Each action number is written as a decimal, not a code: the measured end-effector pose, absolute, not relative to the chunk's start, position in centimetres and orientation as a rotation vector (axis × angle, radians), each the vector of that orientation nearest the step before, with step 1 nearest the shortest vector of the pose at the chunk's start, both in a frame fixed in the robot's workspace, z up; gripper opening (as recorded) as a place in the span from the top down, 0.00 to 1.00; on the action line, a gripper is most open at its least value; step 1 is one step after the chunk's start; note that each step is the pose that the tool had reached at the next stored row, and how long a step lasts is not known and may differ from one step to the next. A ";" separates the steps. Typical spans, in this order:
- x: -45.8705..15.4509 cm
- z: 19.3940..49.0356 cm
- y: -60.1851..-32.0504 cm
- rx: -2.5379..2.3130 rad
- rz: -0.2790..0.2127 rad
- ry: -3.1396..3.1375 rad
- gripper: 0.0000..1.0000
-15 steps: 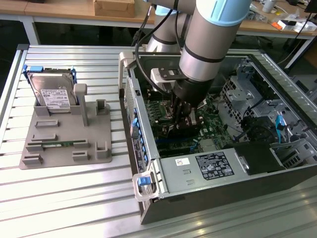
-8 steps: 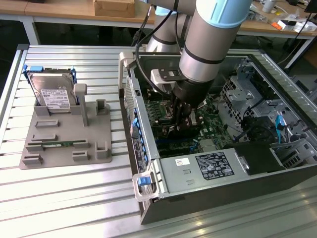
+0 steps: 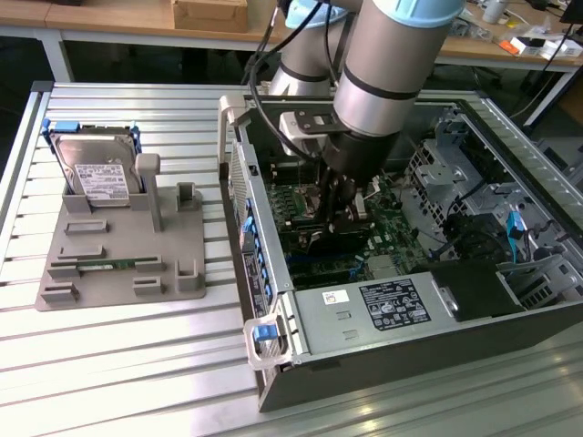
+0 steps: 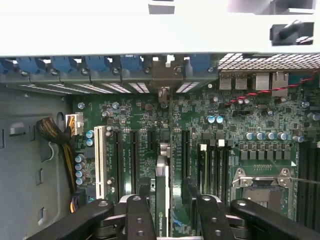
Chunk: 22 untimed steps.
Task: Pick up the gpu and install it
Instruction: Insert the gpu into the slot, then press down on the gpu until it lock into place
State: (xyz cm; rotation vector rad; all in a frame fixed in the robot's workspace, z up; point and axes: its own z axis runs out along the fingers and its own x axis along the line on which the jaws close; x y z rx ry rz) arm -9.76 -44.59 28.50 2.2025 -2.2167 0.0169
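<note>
The gpu (image 4: 162, 180) is a thin dark card seen edge-on, standing upright in a slot of the green motherboard (image 4: 235, 115), its far end meeting the case's rear bracket row (image 4: 165, 75). My gripper (image 4: 167, 186) straddles it, open, with one black finger (image 4: 144, 192) on each side and a small gap to the card. In the exterior view the gripper (image 3: 339, 211) reaches down into the open computer case (image 3: 273, 300), with the dark gpu (image 3: 314, 238) just below its fingers.
A silver hard drive (image 3: 96, 173) in a blue frame and a green memory stick (image 3: 100, 266) sit on a grey fixture (image 3: 118, 255) at the exterior view's left. Inside the case are the power supply (image 3: 383, 305), drive cages (image 3: 446, 173), CPU socket (image 4: 262, 187) and a cable bundle (image 4: 60, 140).
</note>
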 end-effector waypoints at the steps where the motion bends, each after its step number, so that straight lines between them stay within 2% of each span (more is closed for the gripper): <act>1: -9.8 28.8 -44.4 2.203 0.017 -2.217 0.62; 5: -9.6 29.6 -44.2 2.203 0.017 -2.217 0.89; 8: -7.9 29.6 -44.3 2.201 0.013 -2.215 0.89; 16: -7.9 30.5 -44.3 2.200 0.015 -2.214 0.89; 19: -10.3 29.9 -44.3 2.199 0.016 -2.213 0.89; 22: -11.7 28.1 -44.3 2.199 0.017 -2.213 0.89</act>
